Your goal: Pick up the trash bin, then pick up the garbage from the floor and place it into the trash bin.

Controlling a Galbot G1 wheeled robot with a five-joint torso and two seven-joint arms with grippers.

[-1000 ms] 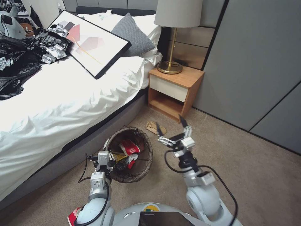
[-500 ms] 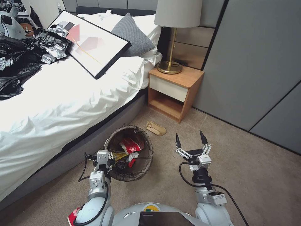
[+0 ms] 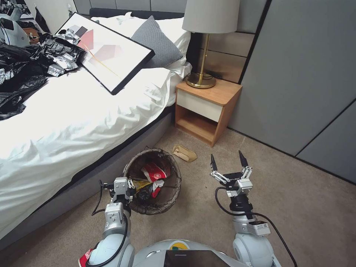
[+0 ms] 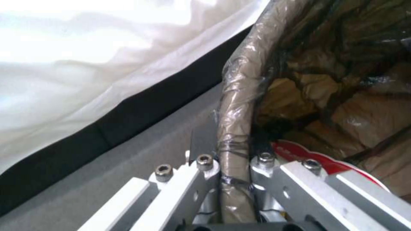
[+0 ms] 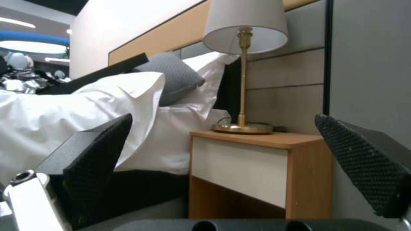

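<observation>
Item: tan packet [image 3: 184,152], on the floor between the trash bin [image 3: 171,189] and the nightstand [image 3: 207,107]. We judge it light, soft, crushable; take it across its flat middle. Right pincer [image 3: 227,162] hovers near it, wide and empty; left pincer [image 3: 130,185] clamps the bin's bag-wrapped rim.

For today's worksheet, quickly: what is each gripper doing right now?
Left gripper: shut on the trash bin, clamping its bag-covered rim.
Right gripper: open, empty, raised above the carpet.
</observation>
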